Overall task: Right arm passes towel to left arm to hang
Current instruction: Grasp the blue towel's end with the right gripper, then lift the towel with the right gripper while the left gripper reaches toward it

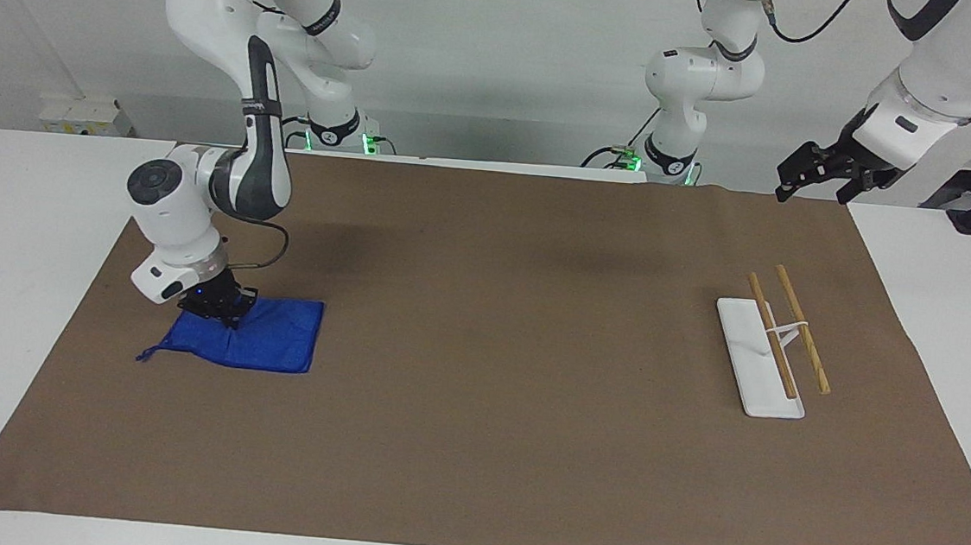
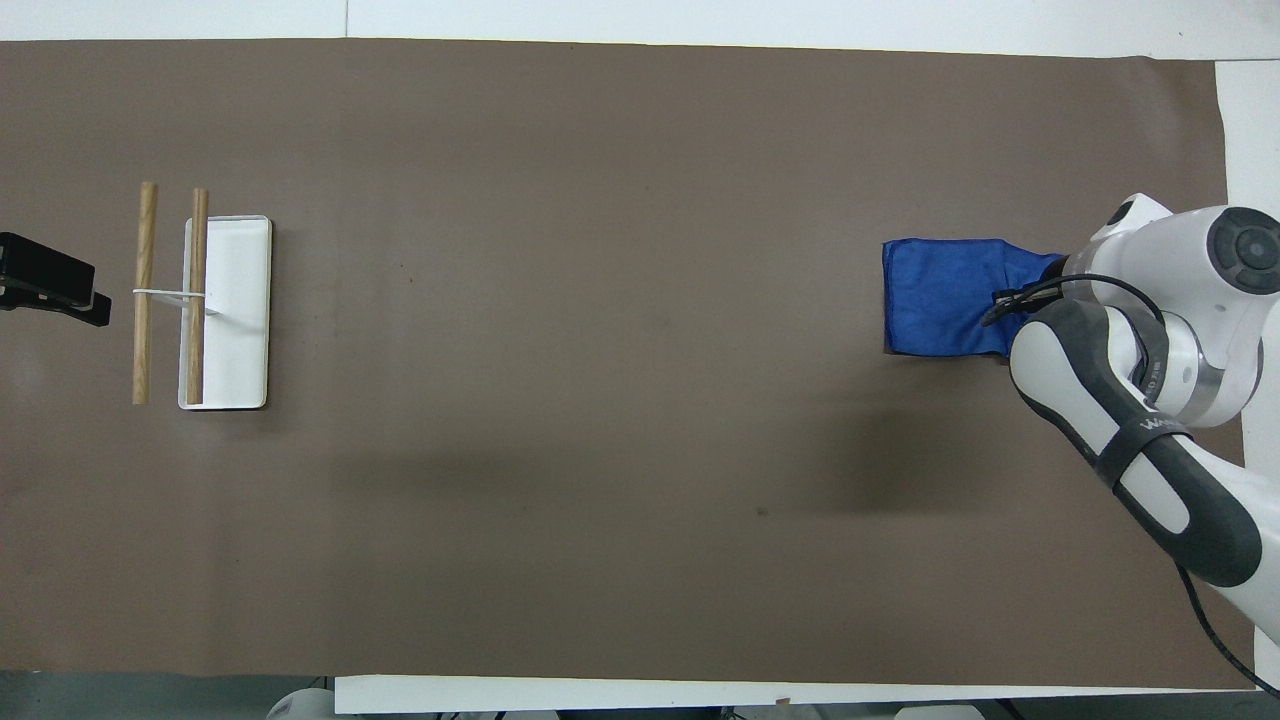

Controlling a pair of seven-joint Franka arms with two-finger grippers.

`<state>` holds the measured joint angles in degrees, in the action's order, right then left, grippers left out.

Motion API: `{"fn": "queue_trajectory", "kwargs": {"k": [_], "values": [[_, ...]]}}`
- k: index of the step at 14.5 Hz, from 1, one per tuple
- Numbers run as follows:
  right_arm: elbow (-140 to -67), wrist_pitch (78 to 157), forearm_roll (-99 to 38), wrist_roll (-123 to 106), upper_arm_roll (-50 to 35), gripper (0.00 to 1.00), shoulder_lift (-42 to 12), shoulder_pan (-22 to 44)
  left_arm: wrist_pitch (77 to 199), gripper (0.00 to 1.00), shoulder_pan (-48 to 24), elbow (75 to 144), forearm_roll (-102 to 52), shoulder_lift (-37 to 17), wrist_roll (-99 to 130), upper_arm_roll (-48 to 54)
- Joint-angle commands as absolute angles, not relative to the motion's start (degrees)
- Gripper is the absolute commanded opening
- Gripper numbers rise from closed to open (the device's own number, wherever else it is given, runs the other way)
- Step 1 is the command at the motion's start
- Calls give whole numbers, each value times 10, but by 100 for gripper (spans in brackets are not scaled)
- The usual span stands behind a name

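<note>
The blue towel (image 1: 259, 341) lies on the brown mat toward the right arm's end of the table, its string loop (image 1: 146, 356) at the corner farthest from the robots. My right gripper (image 1: 218, 310) is down on the middle of the towel and shut on it. The cloth is bunched there. In the overhead view the towel (image 2: 940, 310) is partly hidden under the right arm. My left gripper (image 1: 815, 179) waits open in the air over the middle of the mat's edge at the left arm's end, and shows at the overhead view's edge (image 2: 50, 285).
A rack (image 1: 779, 343) with a white base and two wooden rods stands toward the left arm's end of the table, also in the overhead view (image 2: 200, 300). The brown mat (image 1: 509, 413) covers most of the white table.
</note>
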<state>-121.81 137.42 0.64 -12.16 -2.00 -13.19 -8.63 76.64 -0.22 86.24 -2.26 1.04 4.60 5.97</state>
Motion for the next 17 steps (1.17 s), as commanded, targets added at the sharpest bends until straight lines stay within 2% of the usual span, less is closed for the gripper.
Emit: {"fn": "queue_trajectory", "kwargs": {"k": [1,4,7,13,16,17], "values": [[-1191,1281,-25,-66,-52,0,-86,-94,768,100,-4,878,-28,25,50,54],[-1131,1152,-62,68,-82,0,-51,-74,768,100,-4,878,-28,25,49,54],[-1047,1052,-116,259,-120,0,-44,-41,768,100,-4,878,-28,25,49,54],[-993,1075,-214,538,-187,0,-33,3,755,100,-10,881,-28,26,51,55],[-991,1110,-266,633,-206,0,-33,11,825,100,10,950,-39,54,106,55],[-991,1131,-281,676,-218,0,-34,11,814,100,15,953,-95,54,143,48]]}}
